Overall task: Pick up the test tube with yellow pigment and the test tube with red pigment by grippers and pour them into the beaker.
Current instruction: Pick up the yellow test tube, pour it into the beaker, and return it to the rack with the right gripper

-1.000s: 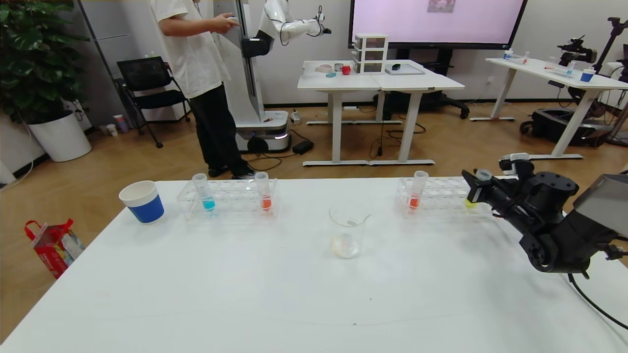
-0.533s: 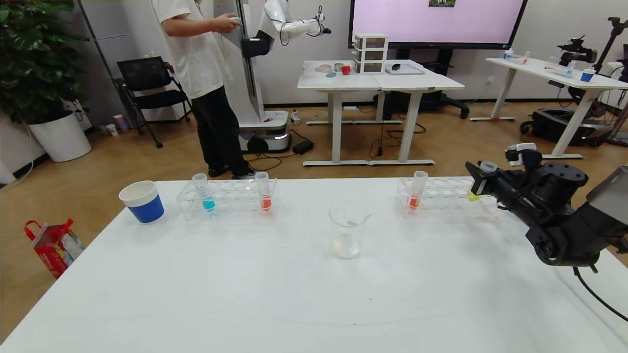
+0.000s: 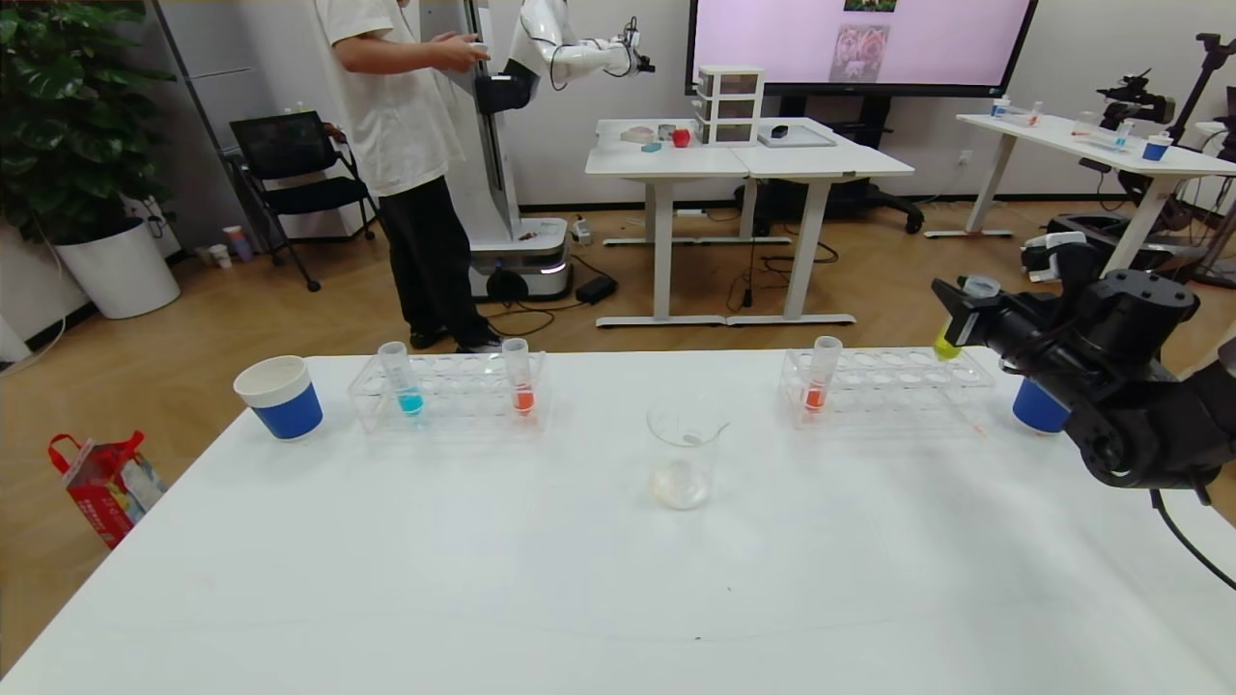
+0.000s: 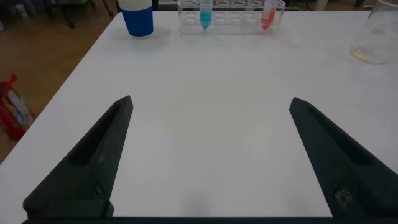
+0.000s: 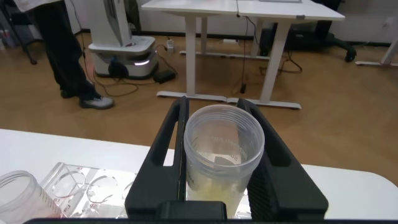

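My right gripper (image 3: 961,319) is shut on the test tube with yellow pigment (image 3: 949,346) and holds it upright above the right end of the right rack (image 3: 893,388); the tube's open mouth (image 5: 224,146) fills the right wrist view between the fingers. A test tube with red pigment (image 3: 820,379) stands in the right rack's left end. Another red tube (image 3: 519,382) stands in the left rack (image 3: 454,391), also in the left wrist view (image 4: 268,14). The clear beaker (image 3: 684,454) stands mid-table. My left gripper (image 4: 210,109) is open, low over the near table.
A blue-liquid tube (image 3: 403,381) stands in the left rack. One blue-and-white paper cup (image 3: 280,397) sits at far left, another (image 3: 1038,405) behind my right arm. A person and another robot stand beyond the table's far edge.
My right gripper has risen with the yellow tube, lifting it out of the right rack. The right paper cup has come into view.
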Motion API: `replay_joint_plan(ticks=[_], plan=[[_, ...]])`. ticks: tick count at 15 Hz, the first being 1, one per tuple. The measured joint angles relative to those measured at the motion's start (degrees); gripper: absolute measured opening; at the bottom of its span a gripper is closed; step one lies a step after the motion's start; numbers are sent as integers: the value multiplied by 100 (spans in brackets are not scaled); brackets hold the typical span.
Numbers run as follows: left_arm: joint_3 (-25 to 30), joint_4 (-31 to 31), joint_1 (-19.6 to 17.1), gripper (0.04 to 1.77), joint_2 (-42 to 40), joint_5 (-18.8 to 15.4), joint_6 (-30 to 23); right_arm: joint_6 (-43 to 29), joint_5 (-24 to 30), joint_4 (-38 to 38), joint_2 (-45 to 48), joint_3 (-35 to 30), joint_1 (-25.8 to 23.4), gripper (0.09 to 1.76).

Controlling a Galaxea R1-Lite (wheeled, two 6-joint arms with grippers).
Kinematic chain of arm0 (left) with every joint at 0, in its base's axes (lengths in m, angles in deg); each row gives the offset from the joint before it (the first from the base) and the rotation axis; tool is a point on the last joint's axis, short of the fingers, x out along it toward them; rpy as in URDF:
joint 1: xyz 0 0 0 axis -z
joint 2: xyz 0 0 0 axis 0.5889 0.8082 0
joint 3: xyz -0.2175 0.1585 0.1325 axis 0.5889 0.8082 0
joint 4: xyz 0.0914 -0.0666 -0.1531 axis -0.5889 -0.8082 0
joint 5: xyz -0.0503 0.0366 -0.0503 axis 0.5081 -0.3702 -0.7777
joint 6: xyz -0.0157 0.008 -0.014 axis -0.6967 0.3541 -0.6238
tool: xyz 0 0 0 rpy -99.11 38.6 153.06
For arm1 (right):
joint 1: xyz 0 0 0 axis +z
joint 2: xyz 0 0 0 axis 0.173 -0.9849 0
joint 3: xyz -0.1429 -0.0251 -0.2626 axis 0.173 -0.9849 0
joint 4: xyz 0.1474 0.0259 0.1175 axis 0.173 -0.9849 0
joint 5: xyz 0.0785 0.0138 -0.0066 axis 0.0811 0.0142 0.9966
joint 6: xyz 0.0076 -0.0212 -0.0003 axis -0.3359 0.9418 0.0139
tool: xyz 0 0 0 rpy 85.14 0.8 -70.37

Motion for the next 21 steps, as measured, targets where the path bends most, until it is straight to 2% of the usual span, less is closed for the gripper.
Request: replay_joint_plan(ticks=[3, 7, 11, 13, 16, 21], plan=[[0, 0, 2, 175, 0, 1, 0, 80, 269, -284, 161, 17, 189, 53], [0, 0, 2, 175, 0, 0, 0, 917, 816, -512, 358, 221, 751, 53], [0, -2, 2, 175, 0, 1, 0, 1074, 1045, -490, 336, 653, 1553, 53], [0, 0, 2, 175, 0, 1, 0, 1542, 1235, -474, 268, 789, 1894, 53], [-2, -2, 2, 175, 0, 4, 0, 2141, 1640, -457, 157, 812, 2176, 53], [0, -2, 2, 175, 0, 4, 0, 2838, 1725, -118, -63, 844, 2736, 53]])
